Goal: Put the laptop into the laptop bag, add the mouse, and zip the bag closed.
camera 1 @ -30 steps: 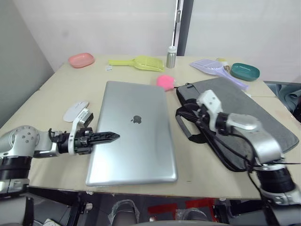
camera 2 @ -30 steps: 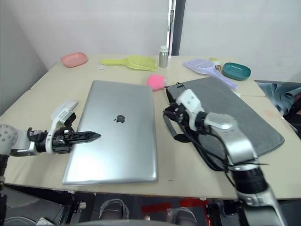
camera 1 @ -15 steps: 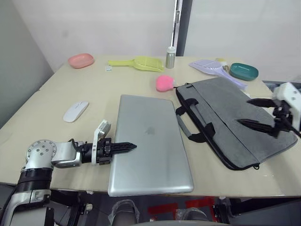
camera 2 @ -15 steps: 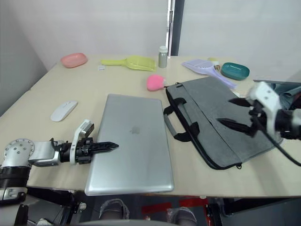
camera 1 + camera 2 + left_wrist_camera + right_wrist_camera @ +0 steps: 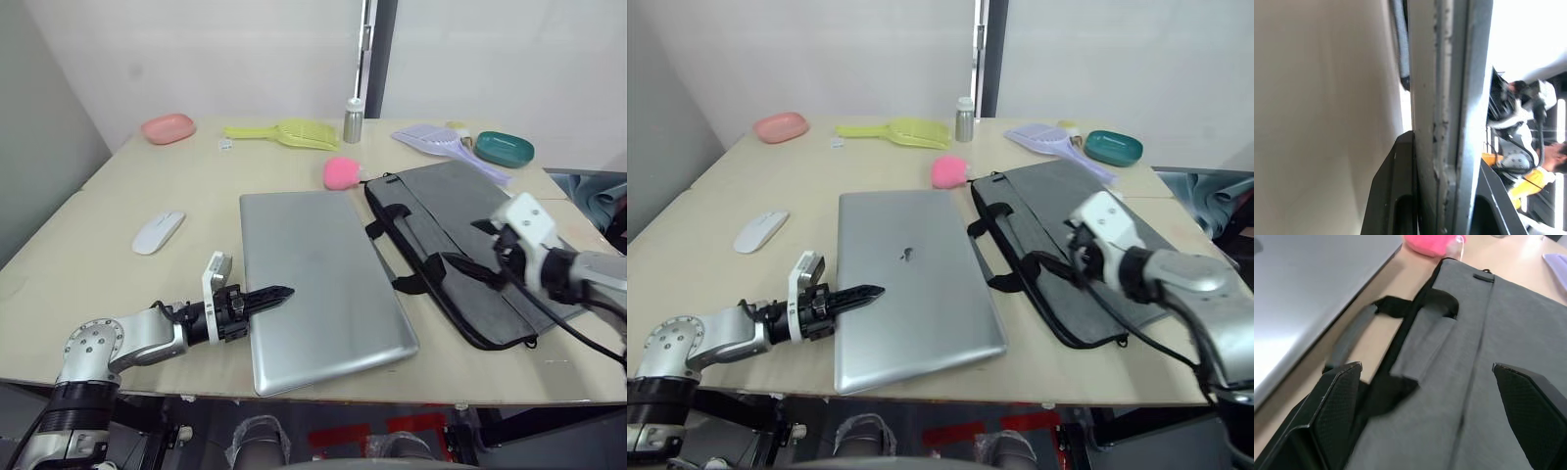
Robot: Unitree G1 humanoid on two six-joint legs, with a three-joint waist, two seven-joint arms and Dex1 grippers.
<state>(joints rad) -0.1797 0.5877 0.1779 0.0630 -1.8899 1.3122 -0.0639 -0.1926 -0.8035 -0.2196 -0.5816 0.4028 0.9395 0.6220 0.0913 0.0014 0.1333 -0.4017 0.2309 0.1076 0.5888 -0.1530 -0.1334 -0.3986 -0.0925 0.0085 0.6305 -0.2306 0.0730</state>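
Observation:
The silver laptop [image 5: 318,274] lies closed on the table, turned a little askew. My left gripper [image 5: 282,293] is shut on its left edge near the front; in the left wrist view the laptop's edge [image 5: 1449,98] runs between the two fingers [image 5: 1396,196]. The grey laptop bag [image 5: 460,211] lies flat to the right of the laptop, its black handles [image 5: 397,245] toward it and a pink fluffy ball [image 5: 341,171] at its far corner. My right gripper [image 5: 462,245] hovers open over the bag's front part, just beside the handles. The white mouse [image 5: 158,232] rests left of the laptop.
Along the far edge stand a pink dish [image 5: 168,126], a yellow scoop [image 5: 289,131], a small metal bottle [image 5: 353,119], a lavender scoop [image 5: 436,139] and a teal dish [image 5: 505,149]. The table's front edge runs just below the laptop.
The laptop has slid and turned, its front end swinging right toward the bag, with my left gripper following. My right gripper has moved left across the bag toward the handles.

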